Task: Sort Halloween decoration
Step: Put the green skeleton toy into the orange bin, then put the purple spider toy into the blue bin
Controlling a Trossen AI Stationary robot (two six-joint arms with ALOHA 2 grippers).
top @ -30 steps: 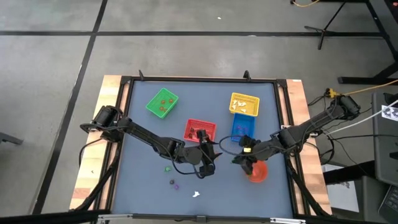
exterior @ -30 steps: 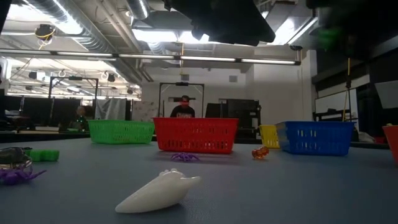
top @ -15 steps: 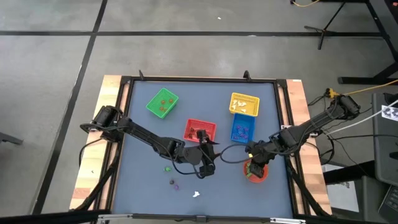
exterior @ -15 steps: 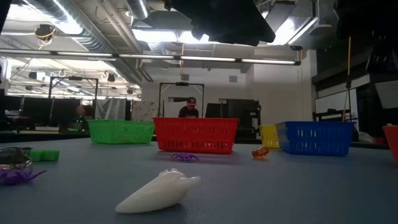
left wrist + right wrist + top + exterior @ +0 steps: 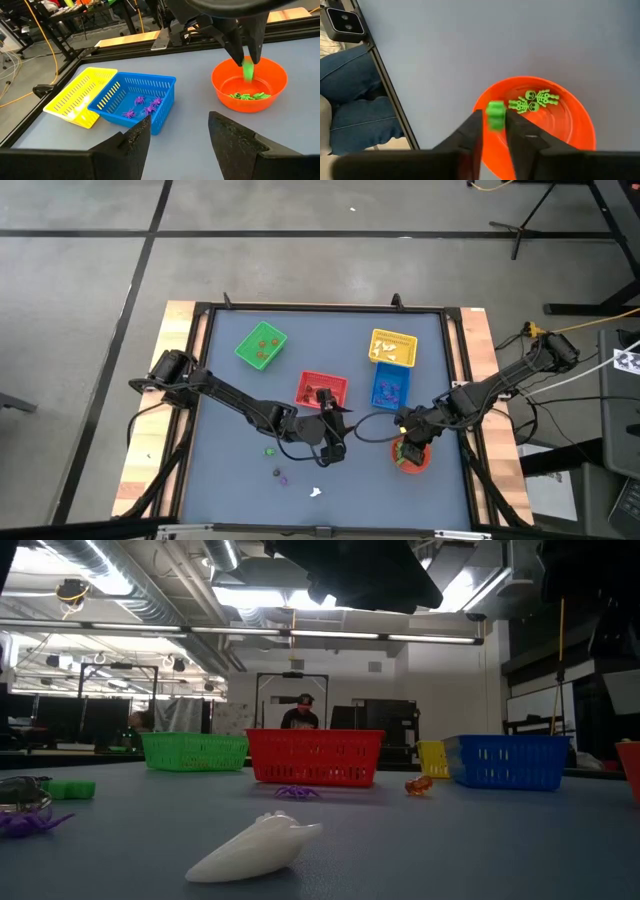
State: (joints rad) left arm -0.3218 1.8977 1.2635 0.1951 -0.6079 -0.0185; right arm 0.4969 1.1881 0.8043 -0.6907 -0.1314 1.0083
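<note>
Blue-grey table (image 5: 229, 364) holds it all. Right gripper (image 5: 493, 131), over the orange bowl (image 5: 570, 120), lets go of a green trinket (image 5: 495, 115) (tiny, light, hard plastic, I think). You should pinch them mid-body. Left gripper (image 5: 175, 137) waits open, near the red basket.

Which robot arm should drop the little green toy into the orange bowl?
The right one, probably. The right gripper already pinches the green trinket just above the orange bowl. The left gripper is open, holds nothing and sits farther away.
</note>
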